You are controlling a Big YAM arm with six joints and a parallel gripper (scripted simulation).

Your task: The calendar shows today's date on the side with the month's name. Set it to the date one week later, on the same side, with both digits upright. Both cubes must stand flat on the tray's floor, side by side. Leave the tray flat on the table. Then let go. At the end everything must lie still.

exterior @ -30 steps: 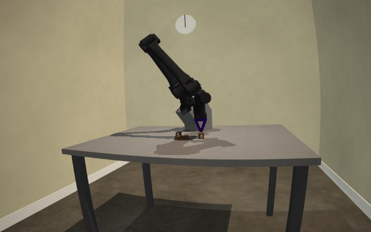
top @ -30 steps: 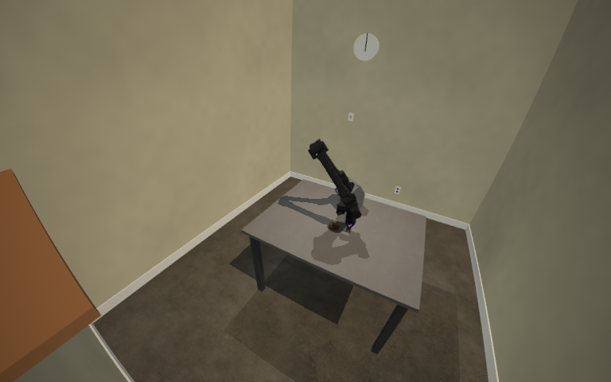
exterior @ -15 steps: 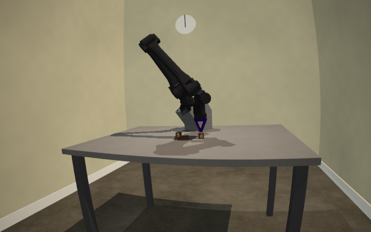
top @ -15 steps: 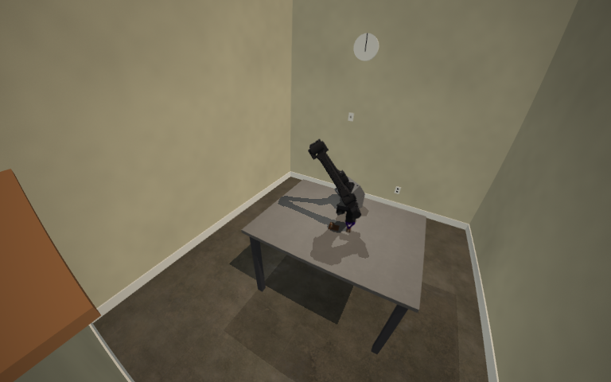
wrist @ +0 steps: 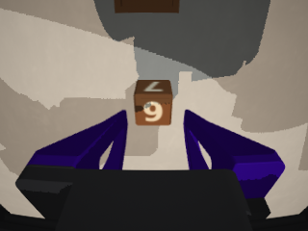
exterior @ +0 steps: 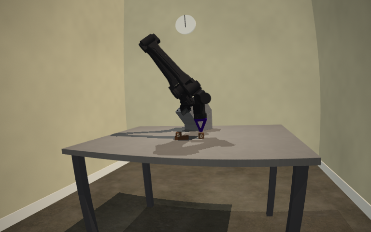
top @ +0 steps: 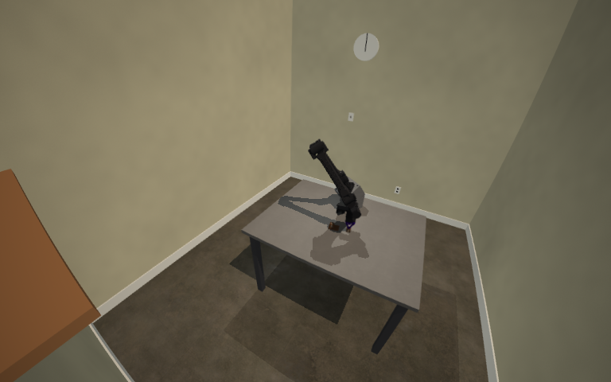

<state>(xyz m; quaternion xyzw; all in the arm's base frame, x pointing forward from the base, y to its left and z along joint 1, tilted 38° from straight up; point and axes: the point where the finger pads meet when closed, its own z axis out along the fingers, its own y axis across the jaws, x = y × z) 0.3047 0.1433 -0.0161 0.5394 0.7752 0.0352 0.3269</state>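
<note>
A small brown digit cube [wrist: 153,103] stands on the table outside the tray. In the wrist view it shows a 9 or 6 on the face towards me and a 7 on the face above it; in the exterior view the cube [exterior: 201,135] shows a 0. My gripper [exterior: 200,130] points straight down just above this cube, with its blue fingers partly open and a gap on each side of the cube. The brown tray [exterior: 182,137] lies flat to the left, with the other cube [exterior: 178,134], showing a 5, at its left end.
The arm's grey base [exterior: 196,117] stands right behind the tray and the cube. The table's edges are far from both. From the top view the tray [top: 333,227] and the gripper [top: 348,224] are very small.
</note>
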